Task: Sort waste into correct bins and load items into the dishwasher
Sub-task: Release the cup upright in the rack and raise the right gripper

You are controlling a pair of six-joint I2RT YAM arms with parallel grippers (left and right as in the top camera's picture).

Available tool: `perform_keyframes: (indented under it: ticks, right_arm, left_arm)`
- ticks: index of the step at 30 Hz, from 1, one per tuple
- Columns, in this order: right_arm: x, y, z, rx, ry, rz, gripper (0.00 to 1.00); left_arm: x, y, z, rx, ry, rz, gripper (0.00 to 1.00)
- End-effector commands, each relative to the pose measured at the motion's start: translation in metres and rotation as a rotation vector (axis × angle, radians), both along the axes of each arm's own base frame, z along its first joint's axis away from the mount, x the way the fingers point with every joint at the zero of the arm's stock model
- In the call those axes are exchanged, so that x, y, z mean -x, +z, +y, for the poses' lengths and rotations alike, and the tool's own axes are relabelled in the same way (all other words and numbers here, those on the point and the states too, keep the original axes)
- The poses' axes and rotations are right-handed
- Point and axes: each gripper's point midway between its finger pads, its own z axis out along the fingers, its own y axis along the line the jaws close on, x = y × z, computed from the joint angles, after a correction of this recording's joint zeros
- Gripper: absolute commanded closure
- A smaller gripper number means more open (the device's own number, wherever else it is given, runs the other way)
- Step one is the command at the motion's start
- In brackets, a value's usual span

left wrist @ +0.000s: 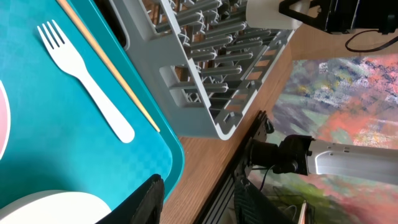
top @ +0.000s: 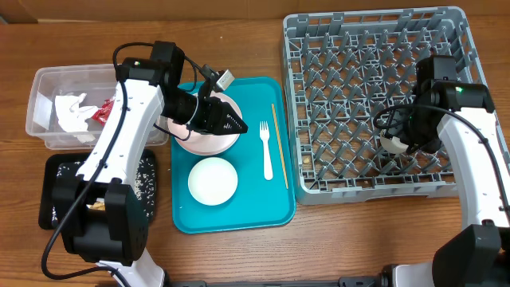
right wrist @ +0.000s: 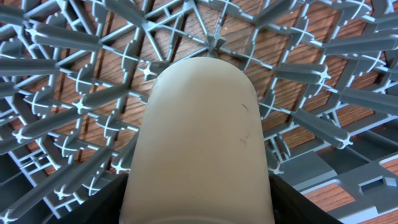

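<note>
**A:** What takes up the most room on the bench?

**B:** The large square grey plastic dish rack (top: 374,104), which fills the bench's right end. Near the middle of the rack's front half, the right gripper (top: 401,137) is clamped on a white cylindrical cup (right wrist: 199,137). Its dark fingers (right wrist: 102,208) press on either side of the cup, which sits over the upright pegs.

**A:** And after that?

**B:** The teal rectangular serving tray (top: 255,203), at the middle of the bench just left of the rack. Two bins sit at the bench's left end. The clear rectangular plastic tub (top: 44,88) is toward the far edge and holds crumpled white paper napkins (top: 72,112) and a shiny red snack wrapper (top: 102,113). The flat black rectangular tray (top: 60,171) is toward the near edge, with white rice grains (top: 147,171) scattered on it.

**A:** What lies on the teal tray?

**B:** A pale pink round plate (top: 203,145) is at its far left corner, and a small white round bowl (top: 213,181) sits just in front of it. A white plastic fork (top: 266,147) lies to the right, and a thin tan chopstick (top: 280,143) lies along the tray's right edge.

**A:** And the left gripper?

**B:** The left gripper (top: 237,125) hovers over the pink plate. Its jaws are partly open, with nothing between them.
</note>
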Motion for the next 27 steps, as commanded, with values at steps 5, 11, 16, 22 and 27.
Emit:
perform_keyframes:
  ticks: [5,11,16,22,27]
  right_arm:
    - [-0.01,0.012,0.023,-0.069,0.055,-0.047,0.81]
    - [-0.004,0.01,0.024,-0.06,0.06,-0.018,0.81]
    - [0.005,0.007,0.018,-0.032,0.051,0.019,0.81]
    - [0.009,-0.001,0.016,-0.029,0.044,0.04,0.82]
    - [0.007,-0.016,0.014,-0.035,0.029,0.043,0.82]
  left_arm:
    - [-0.001,0.003,-0.001,-0.005,0.008,-0.002,0.6]
    - [0.0,0.003,0.0,-0.006,0.007,0.003,0.6]
    - [0.001,0.002,0.0,-0.008,0.007,0.007,0.6]
    - [0.001,0.003,0.0,-0.007,0.007,0.007,0.6]
    - [0.001,0.002,0.0,-0.008,0.007,0.007,0.6]
